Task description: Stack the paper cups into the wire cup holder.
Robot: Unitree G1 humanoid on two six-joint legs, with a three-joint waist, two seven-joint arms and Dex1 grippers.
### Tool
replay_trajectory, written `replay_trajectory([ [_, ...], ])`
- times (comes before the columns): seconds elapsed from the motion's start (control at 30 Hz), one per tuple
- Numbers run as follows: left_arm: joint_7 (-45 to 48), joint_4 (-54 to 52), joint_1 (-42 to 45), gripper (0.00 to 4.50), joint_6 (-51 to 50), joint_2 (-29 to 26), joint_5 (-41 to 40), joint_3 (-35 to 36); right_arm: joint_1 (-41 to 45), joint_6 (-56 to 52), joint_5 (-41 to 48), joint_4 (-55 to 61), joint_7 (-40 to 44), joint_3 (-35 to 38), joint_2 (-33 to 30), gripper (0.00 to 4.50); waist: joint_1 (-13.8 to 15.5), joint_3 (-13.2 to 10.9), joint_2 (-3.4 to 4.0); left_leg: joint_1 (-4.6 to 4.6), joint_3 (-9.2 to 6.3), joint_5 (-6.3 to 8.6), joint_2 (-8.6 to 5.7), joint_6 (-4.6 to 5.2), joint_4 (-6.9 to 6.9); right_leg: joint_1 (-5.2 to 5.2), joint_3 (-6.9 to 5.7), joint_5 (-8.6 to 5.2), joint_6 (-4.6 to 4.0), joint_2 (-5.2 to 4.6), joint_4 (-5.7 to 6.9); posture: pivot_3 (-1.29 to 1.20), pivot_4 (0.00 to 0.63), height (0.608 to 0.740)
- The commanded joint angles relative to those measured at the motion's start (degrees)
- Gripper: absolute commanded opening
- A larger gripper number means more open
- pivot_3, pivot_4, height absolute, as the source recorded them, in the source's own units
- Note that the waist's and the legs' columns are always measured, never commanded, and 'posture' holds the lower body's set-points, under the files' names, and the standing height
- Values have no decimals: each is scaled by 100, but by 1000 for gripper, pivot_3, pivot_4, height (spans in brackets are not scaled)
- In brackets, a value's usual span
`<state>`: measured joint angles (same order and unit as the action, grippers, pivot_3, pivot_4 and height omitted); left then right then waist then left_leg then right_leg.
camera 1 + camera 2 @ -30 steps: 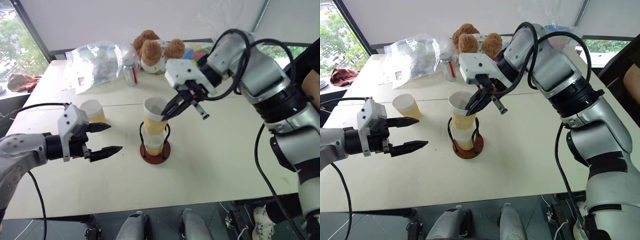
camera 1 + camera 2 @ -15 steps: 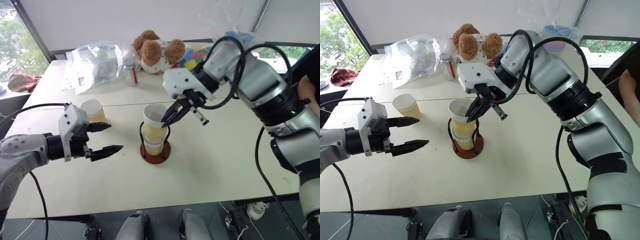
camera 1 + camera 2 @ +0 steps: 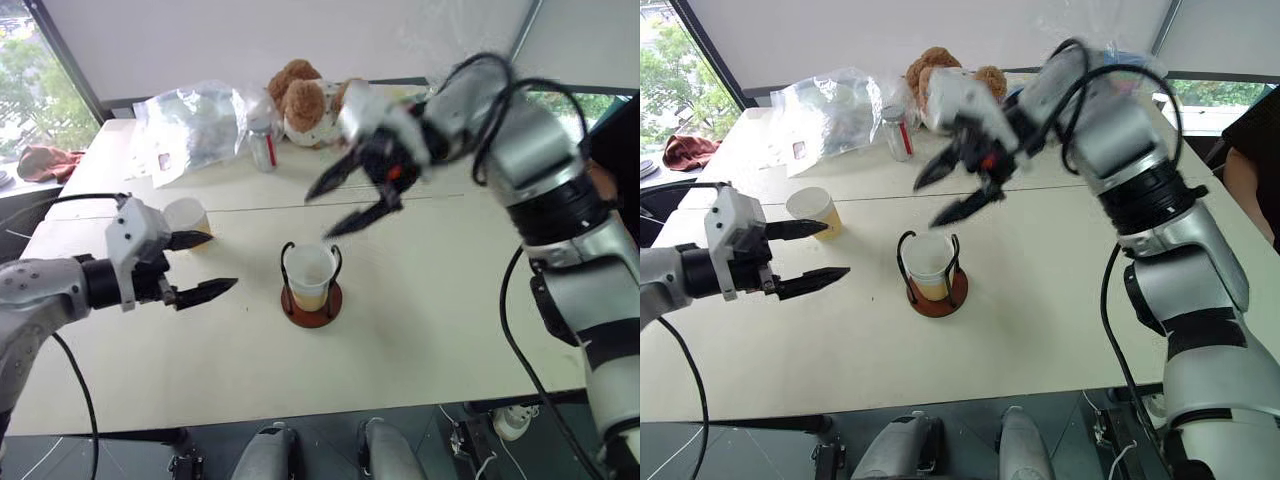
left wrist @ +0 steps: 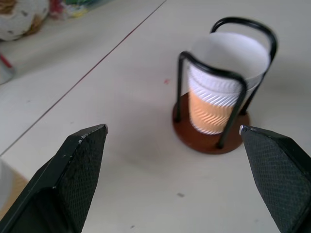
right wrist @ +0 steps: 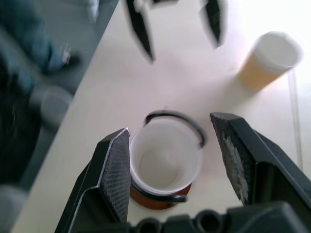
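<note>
While the stacked cups sit inside the wire holder, the right gripper hangs above, jaws apart and empty. The left gripper, also spread and empty, should approach the last cup beside it squarely.

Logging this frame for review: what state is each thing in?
Cups in holder: nested, upright between the wire loops.
Holder: upright on the table.
Loose cup: upright on the table, outside the holder.
Left gripper: open, empty.
Right gripper: open, empty, above the holder.
</note>
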<state>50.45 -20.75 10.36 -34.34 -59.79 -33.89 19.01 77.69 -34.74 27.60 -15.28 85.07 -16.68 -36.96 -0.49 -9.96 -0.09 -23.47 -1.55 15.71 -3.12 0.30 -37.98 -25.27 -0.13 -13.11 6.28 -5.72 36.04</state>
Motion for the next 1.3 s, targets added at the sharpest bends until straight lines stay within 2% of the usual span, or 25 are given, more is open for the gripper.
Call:
replay_trajectory([
  [0.03, -94, 1143, 432, 4500, 1052, -229, 841, 292, -369, -1353, 1283, 576, -915, 1510, 73, 2851, -3, 1, -1, 0, -2, 1, 0, 1, 0, 1, -2, 0, 0, 0, -1, 0, 150, 740],
  [0.1, 268, 1588, 475, 4500, 1369, -337, 926, 284, -825, -1642, 1422, 1106, -1429, 1788, 131, 2851, -21, 5, -1, 0, -2, 5, 1, 8, 3, 2, -3, 0, 0, -11, -1, 0, 150, 740],
  [0.23, 750, 2385, 703, 4500, 1935, -483, 1162, 152, -1741, -1784, 1386, 2029, -2000, 1881, 46, 2851, -33, 3, -1, 0, 9, 12, 0, 20, 4, -3, -3, 1, 1, -17, -1, 0, 150, 740],
  [0.3, 1125, 2903, 993, 4500, 2283, -537, 1333, -143, -2402, -1691, 1258, 2503, -2064, 1812, -164, 2851, -28, 2, 0, -2, 16, 12, 0, 22, 4, -7, -2, 1, 1, -17, 0, 0, 150, 740],
  [0.4, 1591, 3808, 1899, 4500, 2840, -467, 1753, -820, -3035, -1610, 1176, 2757, -2271, 1880, -292, 2851, 38, 5, -9, -2, 12, 15, -3, 28, -1, 3, -12, 1, 2, -13, 2, 0, 150, 740],
  [0.6, 2468, 5759, 3490, 4500, 3738, -162, 2549, -1822, -3451, -1547, 1171, 2980, -2638, 1923, -288, 2851, 45, 5, -13, 3, 37, 18, -7, 41, -28, 11, -15, 3, 5, -11, 9, 0, 150, 740],
  [0.8, 2908, 7464, 4872, 4500, 4460, 482, 3304, -2525, -3626, -1674, 1318, 3106, -2985, 2124, -310, 2851, 7, 4, -24, 1, 33, 19, -2, 44, -28, 17, -20, 2, 7, 7, 17, 0, 150, 740],
  [1.07, 2824, 8808, 5612, 4500, 5186, 1114, 4137, -3049, -3788, -1866, 1531, 3331, -3379, 2361, -361, 2851, -51, 0, -34, 0, 41, 30, 2, 63, -29, 15, -20, 0, 10, 6, 13, 0, 150, 740],
  [1.17, 2647, 9076, 5685, 3734, 5372, 1240, 4468, -3232, -3833, -1909, 1567, 3402, -3525, 2431, -381, 2903, -45, -1, -35, 0, 43, 30, 4, 64, -29, 13, -20, 0, 10, 6, 13, 0, 150, 740],
  [1.2, 2607, 9141, 5709, 3073, 5385, 1275, 4518, -3239, -3845, -1919, 1576, 3422, -3564, 2446, -384, 2903, -36, -1, -37, 1, 44, 30, 4, 64, -29, 14, -20, 0, 10, 7, 13, 0, 150, 740],
  [1.23, 2597, 9192, 5729, 2753, 5398, 1299, 4555, -3234, -3853, -1933, 1591, 3438, -3599, 2463, -383, 2903, -32, -1, -38, 0, 43, 30, 5, 64, -30, 14, -20, 0, 10, 6, 13, 0, 150, 740],
  [1.3, 2574, 9253, 5757, 1680, 5444, 1318, 4620, -3222, -3867, -1950, 1622, 3460, -3652, 2487, -392, 2903, -28, -1, -39, 0, 43, 30, 5, 64, -32, 15, -20, 0, 10, 6, 13, 0, 150, 740],
])
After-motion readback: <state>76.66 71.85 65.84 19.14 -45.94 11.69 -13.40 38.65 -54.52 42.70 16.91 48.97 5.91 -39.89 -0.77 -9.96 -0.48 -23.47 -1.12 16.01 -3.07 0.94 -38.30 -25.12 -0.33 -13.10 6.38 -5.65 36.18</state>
